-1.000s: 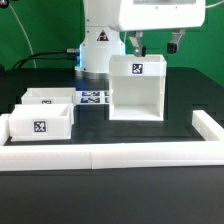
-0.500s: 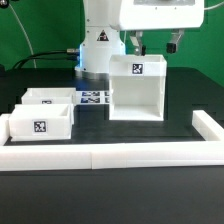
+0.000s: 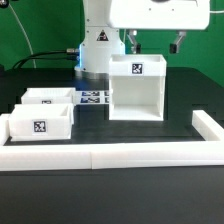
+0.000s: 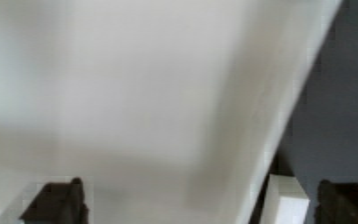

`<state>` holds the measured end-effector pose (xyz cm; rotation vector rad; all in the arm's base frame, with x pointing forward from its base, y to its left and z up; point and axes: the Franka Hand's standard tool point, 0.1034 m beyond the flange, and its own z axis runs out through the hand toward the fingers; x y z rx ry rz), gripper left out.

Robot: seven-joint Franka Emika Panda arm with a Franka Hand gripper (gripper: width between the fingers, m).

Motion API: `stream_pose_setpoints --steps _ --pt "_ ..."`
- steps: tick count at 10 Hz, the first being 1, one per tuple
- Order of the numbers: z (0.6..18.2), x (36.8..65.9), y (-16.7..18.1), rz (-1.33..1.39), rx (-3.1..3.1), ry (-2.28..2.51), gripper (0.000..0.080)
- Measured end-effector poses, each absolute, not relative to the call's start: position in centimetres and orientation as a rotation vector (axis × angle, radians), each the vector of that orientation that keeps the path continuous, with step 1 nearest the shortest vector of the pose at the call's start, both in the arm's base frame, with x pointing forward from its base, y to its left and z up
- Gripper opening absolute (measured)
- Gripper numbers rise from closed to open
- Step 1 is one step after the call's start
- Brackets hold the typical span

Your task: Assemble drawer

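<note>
The tall white box shell stands upright in the middle of the table, its open side facing the camera and a square tag on its top front. Two small open-top trays sit one behind the other at the exterior view's left, each with a tag. My gripper hangs just above and behind the shell's top, open and holding nothing. In the wrist view the shell's white surface fills most of the picture. My gripper shows only its dark fingertips, set wide with a white wall edge between them.
A long low white border wall runs along the front and turns back at the exterior view's right. The marker board lies between the trays and the shell. The robot base stands behind.
The hand has turned slightly above the shell. The shell and the trays have not moved.
</note>
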<state>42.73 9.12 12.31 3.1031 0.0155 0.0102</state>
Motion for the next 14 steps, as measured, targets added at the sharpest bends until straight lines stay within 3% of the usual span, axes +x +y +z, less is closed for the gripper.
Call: stream_pose_setpoints --steps 12,14 --pt "9.8 41.1 10.2 -0.009 3.168 -0.189 0.0649" --pt "9.7 41.0 10.4 -0.013 3.168 -0.18 0.0397"
